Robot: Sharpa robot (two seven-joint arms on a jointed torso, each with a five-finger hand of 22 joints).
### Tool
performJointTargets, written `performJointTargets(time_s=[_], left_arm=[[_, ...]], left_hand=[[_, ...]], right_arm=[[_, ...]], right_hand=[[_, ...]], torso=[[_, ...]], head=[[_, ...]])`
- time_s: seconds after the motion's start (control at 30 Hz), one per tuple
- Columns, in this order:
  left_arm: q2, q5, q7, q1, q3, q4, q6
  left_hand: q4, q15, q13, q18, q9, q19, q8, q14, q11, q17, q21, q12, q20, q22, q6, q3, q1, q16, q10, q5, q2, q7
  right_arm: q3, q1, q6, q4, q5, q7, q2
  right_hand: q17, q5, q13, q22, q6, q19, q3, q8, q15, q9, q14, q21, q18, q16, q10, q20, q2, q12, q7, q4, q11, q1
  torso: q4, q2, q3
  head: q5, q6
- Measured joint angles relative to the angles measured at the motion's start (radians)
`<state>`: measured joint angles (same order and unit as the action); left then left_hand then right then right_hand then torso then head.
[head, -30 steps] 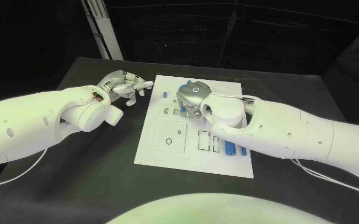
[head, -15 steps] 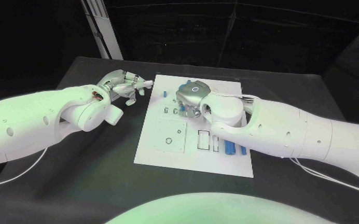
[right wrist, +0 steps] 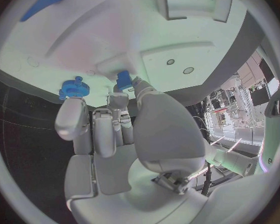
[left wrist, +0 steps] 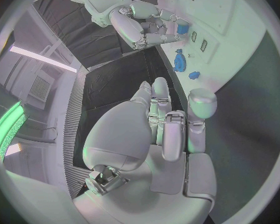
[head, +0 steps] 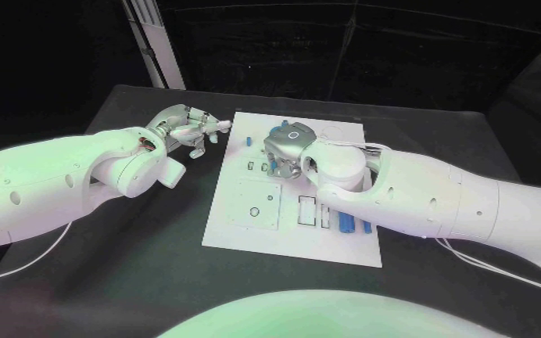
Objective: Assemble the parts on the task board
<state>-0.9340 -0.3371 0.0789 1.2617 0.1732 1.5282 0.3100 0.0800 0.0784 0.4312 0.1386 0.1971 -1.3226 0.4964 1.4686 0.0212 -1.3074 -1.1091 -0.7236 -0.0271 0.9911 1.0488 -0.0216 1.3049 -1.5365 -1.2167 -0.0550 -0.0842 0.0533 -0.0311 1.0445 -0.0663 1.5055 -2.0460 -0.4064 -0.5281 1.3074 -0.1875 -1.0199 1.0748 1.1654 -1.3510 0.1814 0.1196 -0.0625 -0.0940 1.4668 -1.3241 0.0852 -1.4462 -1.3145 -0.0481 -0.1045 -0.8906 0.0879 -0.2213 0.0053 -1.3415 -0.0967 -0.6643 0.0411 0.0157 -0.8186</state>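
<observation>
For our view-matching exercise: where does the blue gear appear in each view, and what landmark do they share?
Head view: blue gear on the task board's far part, just beyond the right hand.
Left wrist view: near the board's edge, beside that hand.
Right wrist view: beside that hand's fingertip.
Shared landmark: the white board.

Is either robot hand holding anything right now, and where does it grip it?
The right robot hand pinches a small blue part by its end at the fingertips. The left robot hand holds nothing.

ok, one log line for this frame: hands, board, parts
left hand: off the task board, holds nothing | right hand: over the board, fingers at a small blue part | blue gear: on board
</observation>
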Motion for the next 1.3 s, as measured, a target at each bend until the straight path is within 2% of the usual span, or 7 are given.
performJointTargets(time_s=[0.2, 0.83, 1.0, 1.3], left_arm=[[0.001, 0.0, 0.0, 0.0, 0.0, 0.0, 0.0], [0.002, 0.001, 0.0, 0.0, 0.0, -0.004, 0.0], [0.002, 0.001, -0.001, 0.0, 0.0, -0.004, 0.0], [0.002, 0.001, -0.001, 0.0, 0.0, -0.006, 0.0]], left_hand=[[0.003, 0.0, -0.001, 0.0, -0.001, 0.0, 0.0, 0.0, 0.0, 0.0, 0.0, 0.0, 0.0, -0.001, 0.0, 0.003, 0.0, 0.0, 0.0, 0.0, 0.0, 0.0], [0.003, 0.0, -0.001, 0.0, -0.001, 0.0, 0.0, 0.0, 0.0, 0.0, 0.0, 0.0, 0.0, -0.001, 0.0, 0.003, 0.0, 0.0, 0.0, 0.0, 0.0, 0.0], [0.003, 0.0, -0.001, 0.0, -0.001, 0.0, 0.0, 0.0, 0.0, 0.0, 0.0, 0.0, 0.0, -0.001, 0.0, 0.003, 0.0, 0.0, 0.0, 0.0, 0.0, 0.0], [0.003, 0.0, -0.001, 0.0, -0.001, 0.0, 0.0, 0.0, 0.0, 0.0, 0.0, 0.0, 0.0, -0.001, 0.0, 0.003, 0.0, 0.0, 0.0, 0.0, 0.0, 0.0]], right_arm=[[0.005, -0.006, 0.005, -0.004, 0.007, 0.004, 0.0], [0.004, -0.006, -0.008, 0.005, 0.012, 0.004, -0.012], [0.004, -0.006, -0.055, 0.017, 0.013, 0.01, -0.024], [0.004, -0.006, -0.199, 0.031, 0.061, 0.061, -0.069]], right_hand=[[0.0, 0.002, 0.003, -0.005, -0.005, 0.0, -0.002, -0.001, 0.0, 0.0, 0.0, 0.004, 0.0, 0.0, 0.004, 0.0, -0.002, 0.005, 0.006, -0.002, 0.004, 0.002], [0.0, 0.002, 0.007, -0.009, -0.007, 0.004, 0.0, -0.004, 0.0, 0.004, 0.0, 0.005, 0.0, 0.004, 0.004, -0.004, -0.004, 0.012, 0.004, -0.005, 0.004, 0.004], [0.0, 0.002, 0.006, -0.009, -0.007, 0.004, 0.003, -0.004, 0.0, 0.003, 0.0, 0.005, 0.0, 0.008, 0.004, -0.004, -0.004, 0.012, 0.004, -0.008, 0.004, 0.004], [0.0, 0.002, 0.009, -0.008, -0.01, 0.004, 0.014, -0.008, 0.0, 0.004, 0.0, 0.005, 0.0, 0.009, 0.006, -0.004, -0.001, 0.017, 0.005, -0.002, 0.002, -0.008]], torso=[[0.0, 0.0, -0.0001], [0.0006, 0.0, -0.0007], [0.0007, 0.0, -0.0009], [0.0007, 0.0, -0.0008]], head=[[0.0, -0.001], [0.002, -0.003], [0.003, -0.001], [0.002, 0.001]])
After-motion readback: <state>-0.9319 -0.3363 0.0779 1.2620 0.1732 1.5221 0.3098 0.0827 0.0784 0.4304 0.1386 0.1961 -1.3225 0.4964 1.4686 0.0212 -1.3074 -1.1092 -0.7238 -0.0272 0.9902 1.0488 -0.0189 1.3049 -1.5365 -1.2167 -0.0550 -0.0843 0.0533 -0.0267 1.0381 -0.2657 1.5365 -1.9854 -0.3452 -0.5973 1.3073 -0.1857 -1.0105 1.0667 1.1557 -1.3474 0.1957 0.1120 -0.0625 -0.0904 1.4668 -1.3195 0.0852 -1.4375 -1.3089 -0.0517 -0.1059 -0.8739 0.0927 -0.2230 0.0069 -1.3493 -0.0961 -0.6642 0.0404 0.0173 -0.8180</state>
